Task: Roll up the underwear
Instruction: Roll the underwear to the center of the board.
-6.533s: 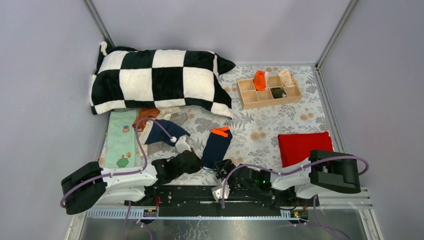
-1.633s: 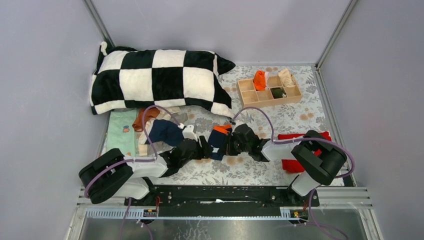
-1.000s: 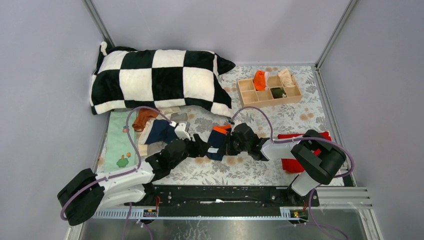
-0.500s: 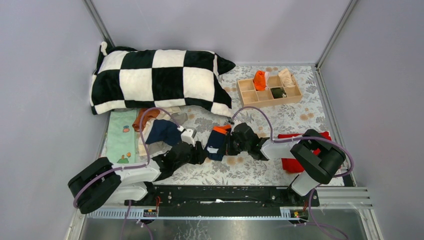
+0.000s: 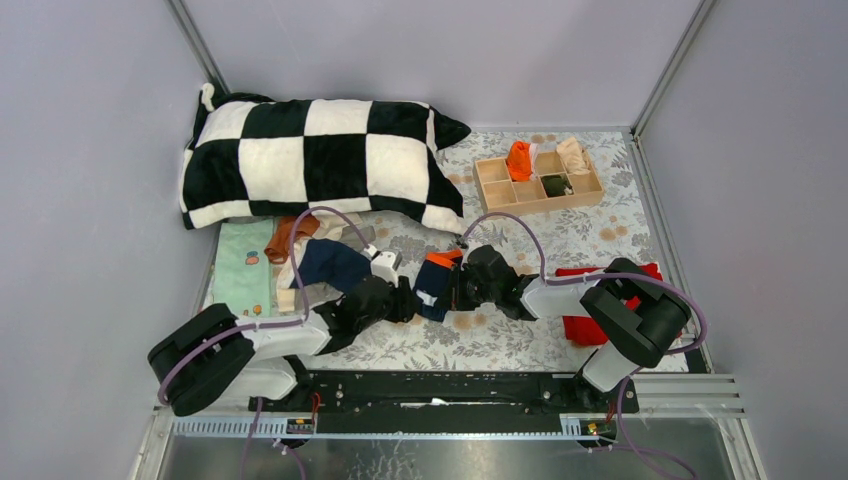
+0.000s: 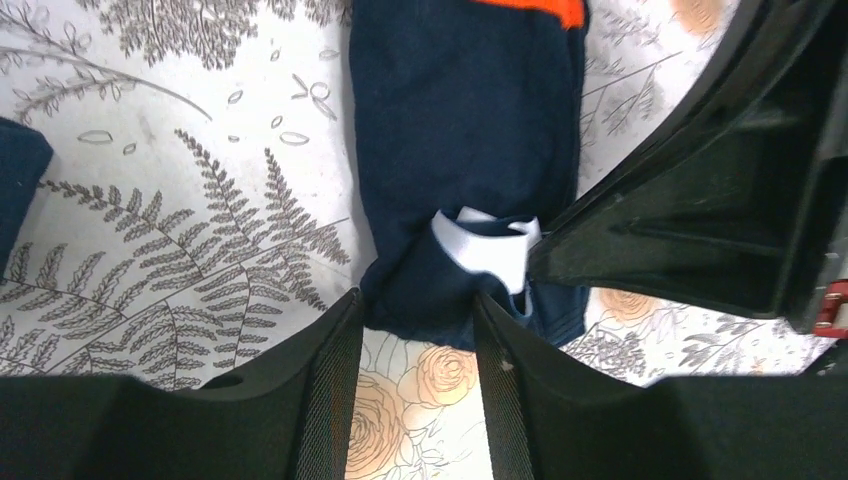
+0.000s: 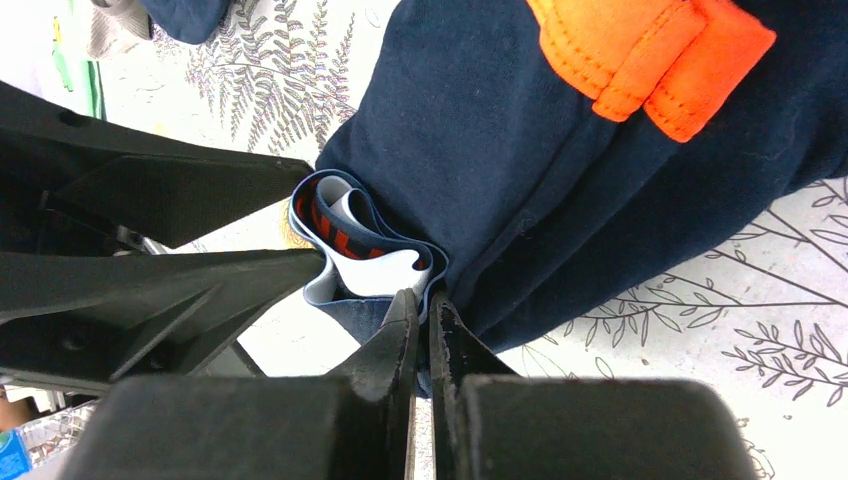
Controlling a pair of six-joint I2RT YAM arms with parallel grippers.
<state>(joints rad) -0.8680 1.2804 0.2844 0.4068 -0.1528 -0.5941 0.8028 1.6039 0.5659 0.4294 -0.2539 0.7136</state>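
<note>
The navy underwear [image 5: 433,288] lies on the bench [image 5: 600,235] between the arms, its folded end pinched in the clenched right gripper [image 7: 420,298] and straddled by the left gripper [image 6: 415,302], whose grasp I cannot tell.

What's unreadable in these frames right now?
1. Top view: the right edge of the near end of the navy underwear, covered by the right claw.
2. Left wrist view: its orange-trimmed end, cut off by the top edge.
3. Top view: the dark item in the wooden box, too small to identify.
4. Top view: the red cloth, its middle hidden under the right arm.
</note>
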